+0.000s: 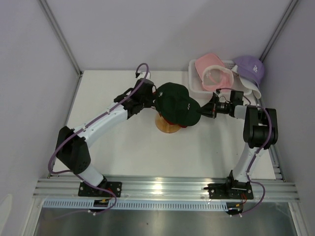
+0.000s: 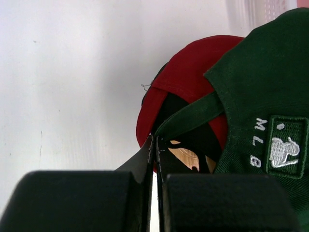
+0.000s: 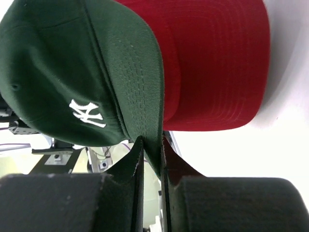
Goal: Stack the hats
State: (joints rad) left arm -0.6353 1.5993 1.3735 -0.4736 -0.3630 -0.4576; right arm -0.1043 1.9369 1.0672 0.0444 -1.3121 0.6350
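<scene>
- Dark green cap [image 1: 176,104] sits at the centre of the top view, over a red cap [image 3: 217,63] on a wooden stand [image 1: 168,125].
- Its front carries a white stitched "NY" logo [image 3: 87,112]; its back shows white "MLB" letters [image 2: 260,142] beside a small patch.
- Left gripper [image 2: 154,145] jaws are pinched narrow on the green back strap.
- Right gripper [image 3: 150,145] jaws clamp the green brim edge.
- Pink cap [image 1: 212,69] and lavender cap [image 1: 250,69] lie in a white basket [image 1: 194,82], upper right.

L fingers [image 2: 144,159] pinched shut, R fingers [image 3: 133,160] likewise
</scene>
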